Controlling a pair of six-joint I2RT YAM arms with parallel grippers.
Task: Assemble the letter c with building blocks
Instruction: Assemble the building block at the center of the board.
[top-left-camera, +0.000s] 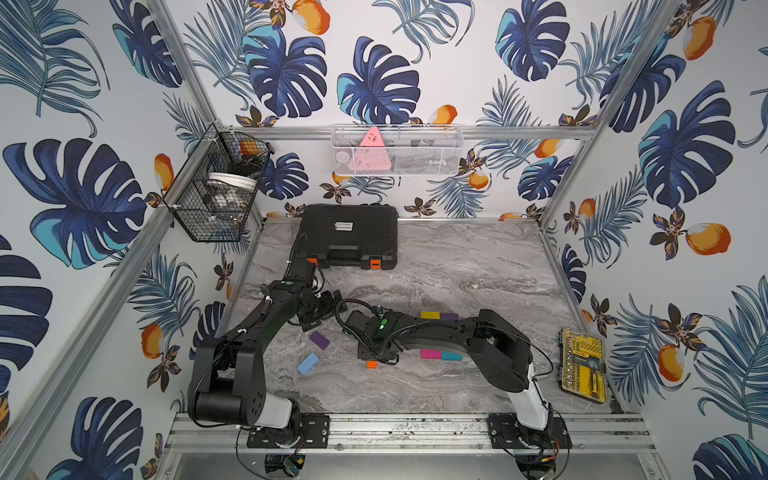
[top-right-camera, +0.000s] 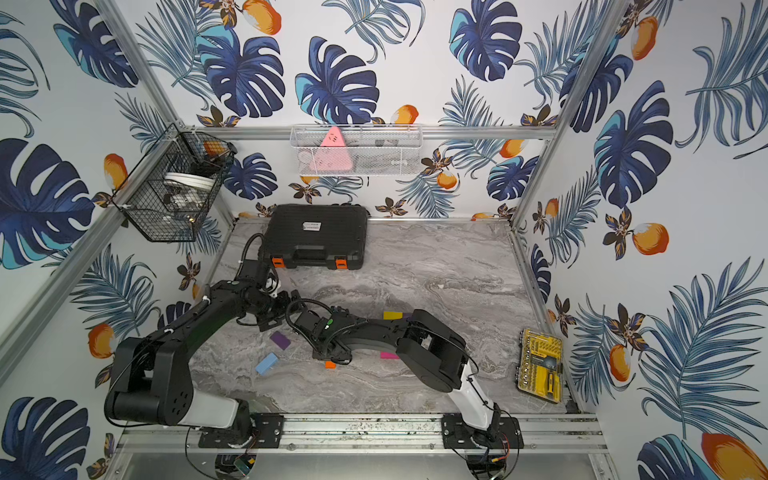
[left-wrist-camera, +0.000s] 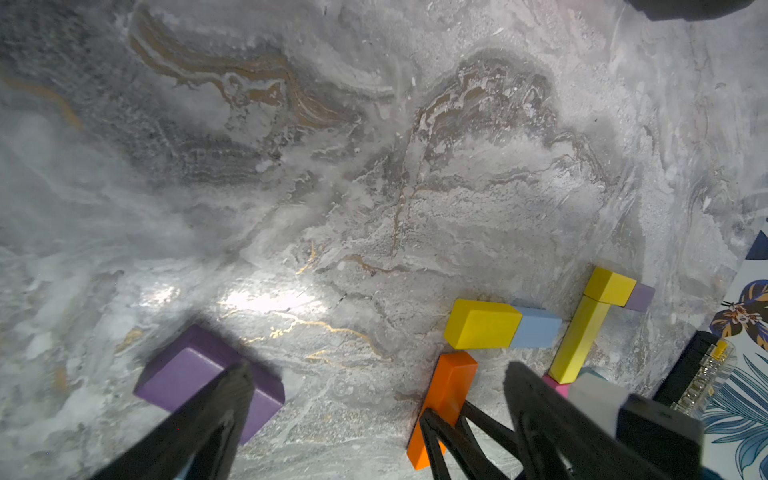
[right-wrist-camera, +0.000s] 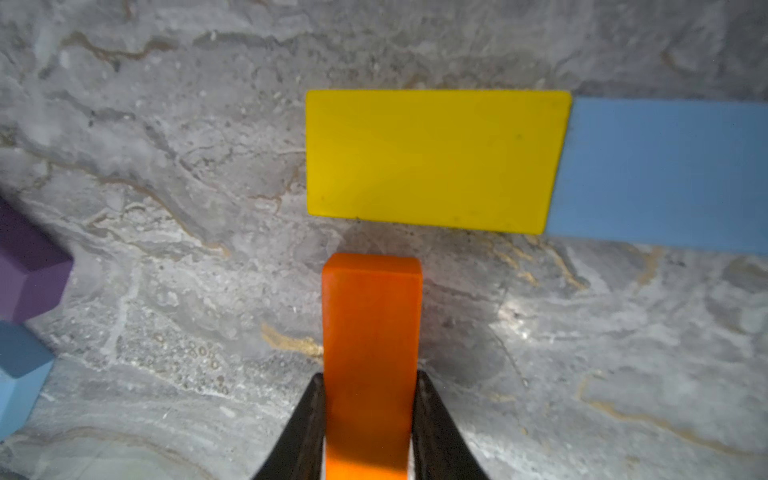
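My right gripper (right-wrist-camera: 370, 378) is shut on a long orange block (right-wrist-camera: 372, 332), which lies on the marble in both top views (top-left-camera: 372, 364). Just beyond its end sit a yellow block (right-wrist-camera: 436, 160) and a light blue block (right-wrist-camera: 665, 174), end to end. In the left wrist view a long yellow block (left-wrist-camera: 579, 336), a short yellow one (left-wrist-camera: 609, 286) and a pale purple one (left-wrist-camera: 640, 297) lie further on. Magenta (top-left-camera: 430, 354) and teal (top-left-camera: 451, 356) blocks lie beside my right arm. My left gripper (left-wrist-camera: 378, 374) is open and holds nothing, with one finger over a loose purple block (left-wrist-camera: 195, 370). A loose light blue block (top-left-camera: 307, 363) lies nearby.
A big black case (top-left-camera: 349, 237) stands at the back left of the table. A yellow bit set (top-left-camera: 584, 365) lies by the right edge. A black wire basket (top-left-camera: 216, 187) and a white one (top-left-camera: 397, 149) hang on the walls.
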